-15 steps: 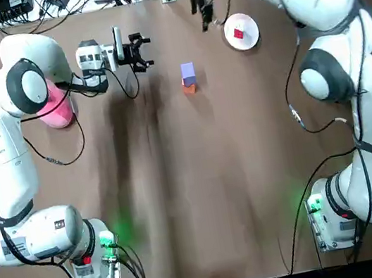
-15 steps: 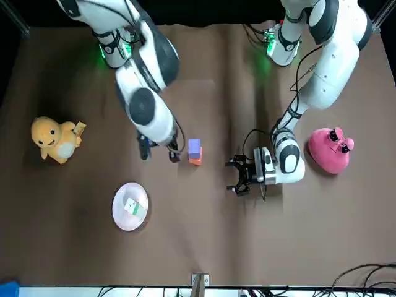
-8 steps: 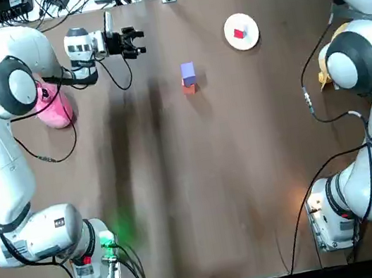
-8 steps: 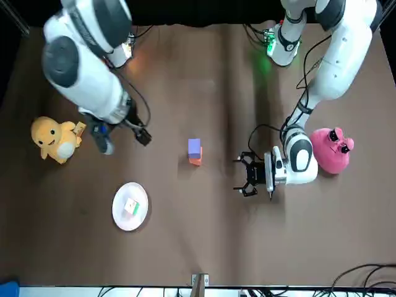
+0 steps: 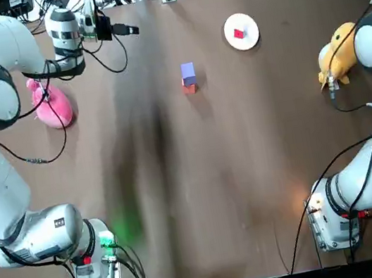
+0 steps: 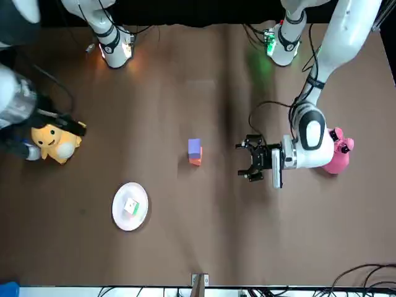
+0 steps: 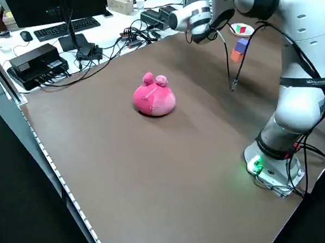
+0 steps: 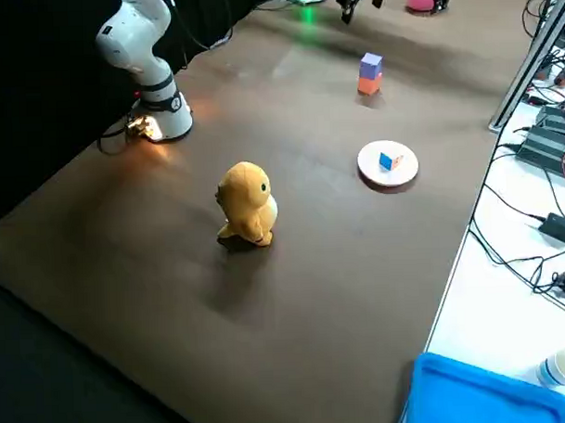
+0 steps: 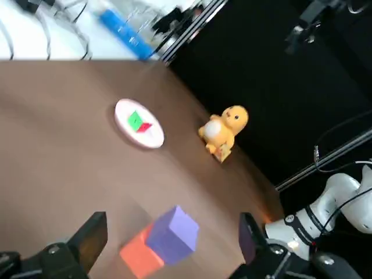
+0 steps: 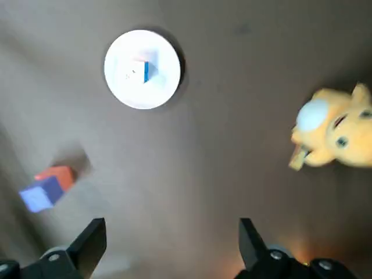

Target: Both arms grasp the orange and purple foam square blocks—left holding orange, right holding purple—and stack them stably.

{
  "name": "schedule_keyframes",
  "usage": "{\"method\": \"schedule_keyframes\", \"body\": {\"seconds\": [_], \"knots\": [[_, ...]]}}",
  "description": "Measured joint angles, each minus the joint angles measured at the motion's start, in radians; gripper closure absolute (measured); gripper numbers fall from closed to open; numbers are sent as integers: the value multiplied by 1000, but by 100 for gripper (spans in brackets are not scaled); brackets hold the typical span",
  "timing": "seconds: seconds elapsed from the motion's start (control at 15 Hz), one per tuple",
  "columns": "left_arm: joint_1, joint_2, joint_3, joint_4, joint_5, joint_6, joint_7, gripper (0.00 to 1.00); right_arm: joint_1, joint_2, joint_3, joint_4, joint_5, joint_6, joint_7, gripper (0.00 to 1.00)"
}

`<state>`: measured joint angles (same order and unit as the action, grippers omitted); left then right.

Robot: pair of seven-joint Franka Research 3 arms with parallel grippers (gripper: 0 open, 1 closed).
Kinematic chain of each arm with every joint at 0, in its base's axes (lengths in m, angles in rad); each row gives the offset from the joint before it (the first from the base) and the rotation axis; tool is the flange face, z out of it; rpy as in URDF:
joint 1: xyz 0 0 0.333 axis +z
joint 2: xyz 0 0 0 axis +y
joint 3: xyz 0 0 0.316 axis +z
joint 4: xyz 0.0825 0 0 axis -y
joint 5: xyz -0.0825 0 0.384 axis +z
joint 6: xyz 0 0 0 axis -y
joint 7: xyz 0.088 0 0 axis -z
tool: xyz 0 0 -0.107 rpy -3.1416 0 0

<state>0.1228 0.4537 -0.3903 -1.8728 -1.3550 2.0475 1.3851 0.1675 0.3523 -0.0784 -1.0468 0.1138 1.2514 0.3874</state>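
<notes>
**Top view.** Purple block sits on orange block, mid-table toward the far side, nothing touching them. Plate to the right and farther off. Pink toy far left, yellow toy far right.

**Front view.** Left gripper lies level, to the right of the stack, near but apart. Its fingers are spread and hold nothing.

**Left side view.** Stack visible beyond the left arm, and the pink toy sits well apart from it.

**Right side view.** Stack stands upright, purple squarely over orange.

**Left wrist view.** Both blocks lie ahead, between the spread fingers but out of reach.

**Right wrist view.** Right gripper is high over the table with its fingers wide apart and empty. The stack is well apart from it.

**Handling (judged).** Foam, so light, soft and grippy, and it dents under a hard squeeze. Take each block by opposite flat side faces at mid-height, with a gentle pinch. The stack would likely topple at a nudge.
</notes>
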Motion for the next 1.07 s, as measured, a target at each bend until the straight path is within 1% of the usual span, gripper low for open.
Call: {"method": "schedule_keyframes", "body": {"seconds": [0.13, 0.27, 0.33, 0.4, 0.47, 0.53, 0.6, 0.67, 0.8, 0.93, 1.07], "knots": [[1, -59, 3, -15, 81, 14, -152, 0, -40, -9, 3, 0, -32, -2, -175, 0], [4, -109, 6, -21, 141, 15, -288, 0, -87, -31, 21, -20, -64, -5, -263, 0], [7, -131, 6, -22, 175, 17, -341, 0, -121, -52, 51, -44, -91, 1, -283, 0], [11, -151, 7, -23, 219, 21, -393, 0, -163, -79, 97, -78, -115, 20, -294, 0], [20, -171, 8, -24, 264, 23, -454, 0, -209, -112, 149, -124, -128, 52, -297, 0], [33, -190, 9, -24, 302, 24, -528, 0, -246, -149, 190, -183, -135, 97, -301, 0], [45, -208, 10, -24, 339, 24, -608, 0, -262, -188, 211, -244, -137, 144, -307, 0], [55, -226, 10, -24, 383, 23, -685, 0, -263, -226, 217, -304, -139, 187, -313, 0], [66, -255, 10, -25, 481, 23, -807, 0, -252, -284, 204, -390, -141, 234, -314, 0], [77, -279, 11, -27, 578, 22, -885, 0, -236, -308, 181, -423, -141, 251, -320, 0], [100, -305, 12, -27, 704, -11, -950, 0, -212, -313, 163, -429, -141, 257, -321, 0]]}}
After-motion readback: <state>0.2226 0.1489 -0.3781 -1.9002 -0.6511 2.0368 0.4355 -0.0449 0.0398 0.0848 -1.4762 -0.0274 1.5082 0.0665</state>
